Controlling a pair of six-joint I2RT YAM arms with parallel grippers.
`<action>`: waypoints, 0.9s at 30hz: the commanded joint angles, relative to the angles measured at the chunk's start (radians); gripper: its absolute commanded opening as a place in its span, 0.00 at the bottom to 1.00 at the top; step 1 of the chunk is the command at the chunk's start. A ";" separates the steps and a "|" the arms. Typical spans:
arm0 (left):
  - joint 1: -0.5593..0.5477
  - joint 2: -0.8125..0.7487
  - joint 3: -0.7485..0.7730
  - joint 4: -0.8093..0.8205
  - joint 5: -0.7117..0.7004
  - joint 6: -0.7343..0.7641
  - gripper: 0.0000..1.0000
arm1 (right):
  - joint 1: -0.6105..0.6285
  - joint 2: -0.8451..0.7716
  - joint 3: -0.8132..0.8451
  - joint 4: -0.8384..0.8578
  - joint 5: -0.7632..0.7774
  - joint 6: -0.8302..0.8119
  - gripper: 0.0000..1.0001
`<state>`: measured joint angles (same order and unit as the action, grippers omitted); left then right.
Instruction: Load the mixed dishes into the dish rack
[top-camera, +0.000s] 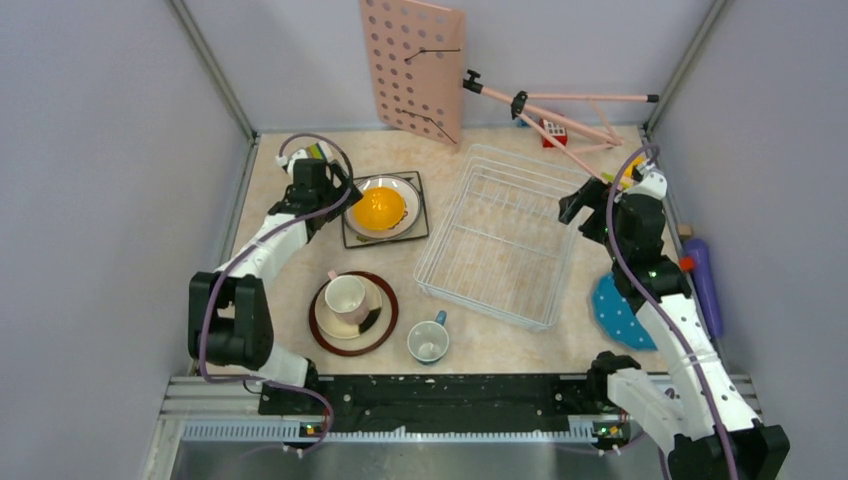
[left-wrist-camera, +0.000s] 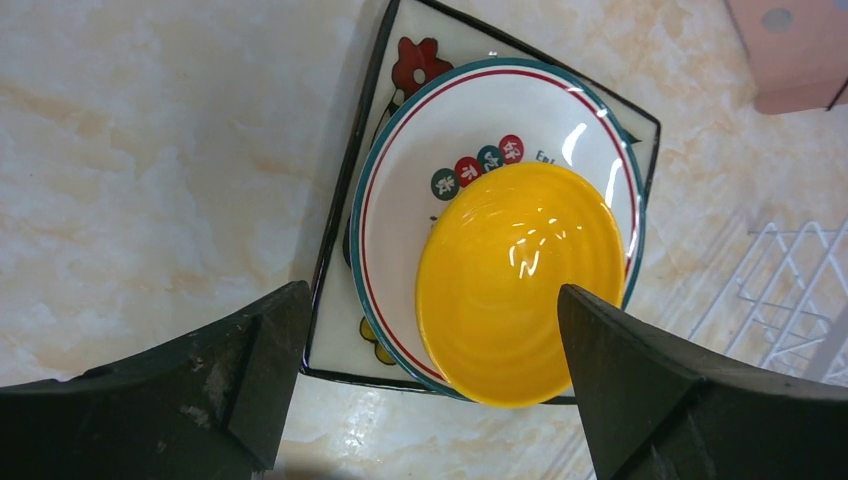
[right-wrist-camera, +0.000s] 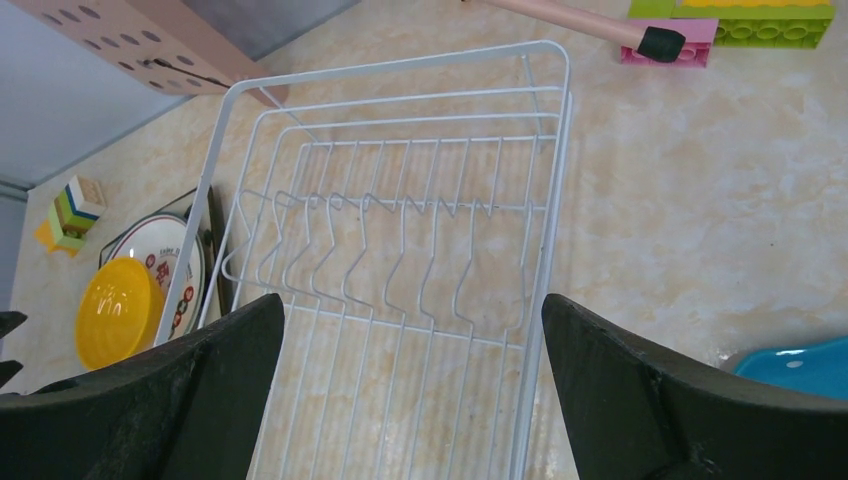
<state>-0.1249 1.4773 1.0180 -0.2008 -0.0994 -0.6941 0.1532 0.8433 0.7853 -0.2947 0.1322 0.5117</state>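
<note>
On the far left of the counter (top-camera: 480, 345), your left gripper (top-camera: 343, 192) hangs over a stack of three dishes. The glossy yellow bowl (left-wrist-camera: 520, 285) sits in the round white plate with red and green rim lines and printed characters (left-wrist-camera: 420, 150), and that plate rests on the square dark-edged floral plate (left-wrist-camera: 410, 60). In the left wrist view the black fingers (left-wrist-camera: 250, 370) stand wide apart, one on each side of the bowl's near edge and holding nothing. You cannot tell from these views whether they touch it.

Your right gripper (top-camera: 577, 203) is above the right rim of the large white wire dish rack (top-camera: 444, 215), which lies tilted in the middle of the counter with no dish in it. Its fingers (right-wrist-camera: 640, 400) are also spread wide and hold nothing.

Nearer to you on the left, the pink-handled cup (top-camera: 346, 295) stands upright on the cream plate (top-camera: 340, 322), which lies on the brown-rimmed plate (top-camera: 388, 320). The blue-grey mug (top-camera: 428, 342) stands just beside that stack, near the rack's front corner. The blue polka-dot plate (top-camera: 612, 318) lies to the right of the rack, partly under your right arm.
</note>
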 joint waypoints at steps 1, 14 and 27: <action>-0.020 0.062 0.081 -0.049 -0.054 0.041 0.97 | -0.003 -0.015 -0.004 0.060 -0.017 -0.011 0.99; -0.054 0.245 0.163 -0.094 -0.039 0.048 0.68 | -0.004 -0.038 -0.031 0.052 -0.008 -0.003 0.99; -0.053 0.100 0.087 -0.019 -0.001 0.076 0.00 | -0.003 -0.036 -0.042 0.076 -0.098 -0.006 0.99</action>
<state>-0.1780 1.6829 1.1362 -0.2687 -0.1131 -0.6365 0.1528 0.8181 0.7460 -0.2687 0.0937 0.5091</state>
